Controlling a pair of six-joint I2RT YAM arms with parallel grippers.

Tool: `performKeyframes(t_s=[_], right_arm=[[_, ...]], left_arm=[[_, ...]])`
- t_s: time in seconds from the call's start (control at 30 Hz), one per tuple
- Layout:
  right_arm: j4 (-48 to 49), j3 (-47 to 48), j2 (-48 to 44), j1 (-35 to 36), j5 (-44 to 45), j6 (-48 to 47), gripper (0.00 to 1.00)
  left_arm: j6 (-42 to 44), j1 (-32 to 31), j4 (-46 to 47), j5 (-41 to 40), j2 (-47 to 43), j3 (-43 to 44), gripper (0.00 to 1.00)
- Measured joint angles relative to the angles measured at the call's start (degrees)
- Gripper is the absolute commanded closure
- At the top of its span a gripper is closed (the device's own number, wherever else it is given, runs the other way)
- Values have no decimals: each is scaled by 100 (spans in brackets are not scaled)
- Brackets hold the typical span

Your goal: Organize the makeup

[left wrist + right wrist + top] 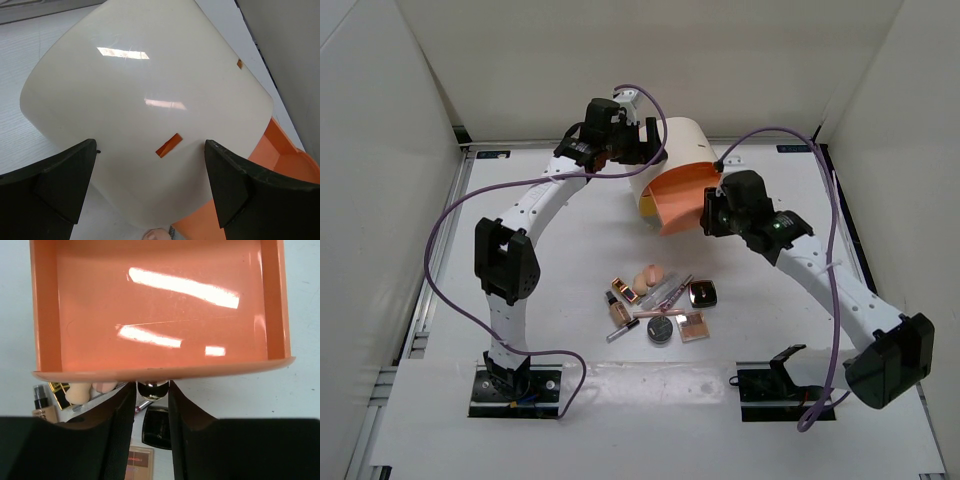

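The makeup lies in a cluster at the table's middle: peach sponges (pixel 648 274), a gold lipstick (pixel 623 290), a foundation bottle (pixel 617 310), a round compact (pixel 661 330), a blush palette (pixel 693 326), a black square compact (pixel 703 293) and thin pencils (pixel 670 292). My right gripper (pixel 708 215) (pixel 152 390) is shut on the metal knob (pixel 152 389) of an empty, pulled-out orange drawer (pixel 160 310). Below it show the square compact (pixel 156 427) and sponges (pixel 80 392). My left gripper (pixel 635 140) (pixel 150 150) is open, its wide jaws flanking the cream cylindrical box (pixel 145 90).
The cream box (pixel 675 145) stands at the back centre with its orange drawer (pixel 682 197) sticking out toward the makeup. White walls enclose the table on three sides. Purple cables loop over both arms.
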Motion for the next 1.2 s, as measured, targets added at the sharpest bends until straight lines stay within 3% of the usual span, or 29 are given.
performKeyframes(t_s=[0.03,0.1,0.13,0.33,0.53,0.67,0.73,0.77,0.8,1.03,1.2], right_arm=[[0,0,22,0,-2,-33,55],[4,2,70,2,-39,-122,55],[9,2,90,4,-48,-155,63],[409,2,188,4,-20,-262,78],[1121,11,468,2,107,-258,78],[1110,68,527,0,109,-275,52],[1060,68,511,0,101,-291,29],[1001,68,492,2,83,-337,8],[918,68,459,2,68,-372,1],[162,-87,-382,2,-164,-553,1],[-258,-789,-831,7,-391,-393,1]], left_arm=[[0,0,2,-2,0,0,2],[0,0,4,-9,0,0,2],[0,0,4,-7,0,0,2],[0,-2,2,-13,0,0,2],[2,-7,0,-13,0,0,2],[2,-7,0,-22,0,0,2],[4,-9,-7,-50,-2,0,2],[7,-9,-24,-81,-4,7,2],[20,-13,-42,-120,-9,11,2],[221,-57,-645,-1084,-343,-133,2],[177,-76,-1040,-1928,-1482,-1884,2]])
